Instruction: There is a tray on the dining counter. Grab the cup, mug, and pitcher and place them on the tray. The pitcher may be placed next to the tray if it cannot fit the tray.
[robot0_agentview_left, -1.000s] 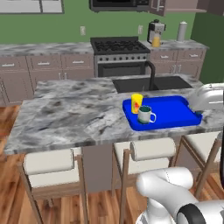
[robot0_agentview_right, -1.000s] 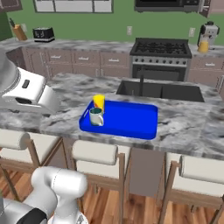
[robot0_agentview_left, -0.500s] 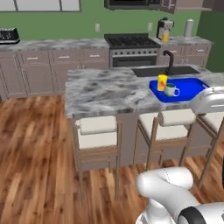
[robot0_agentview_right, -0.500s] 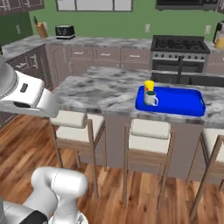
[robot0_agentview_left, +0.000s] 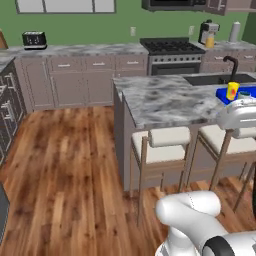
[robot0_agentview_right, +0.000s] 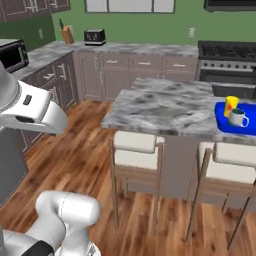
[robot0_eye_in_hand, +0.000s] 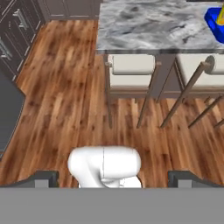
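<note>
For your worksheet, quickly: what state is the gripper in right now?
Gripper: open, jaws spread wide, holding nothing.

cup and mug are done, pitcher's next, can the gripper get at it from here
Probably not yet. The pitcher stands on the far back counter beside the stove, with the dining counter and stools between. The open gripper hangs empty over the wood floor.

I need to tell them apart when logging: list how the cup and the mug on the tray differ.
The cup is yellow; the mug is whitish with a dark inside. The cup has no handle; the mug has a loop handle on its right side in the right base view. The cup rises a little taller than the mug. Both stand upright, side by side, at the left end of the blue tray.
</note>
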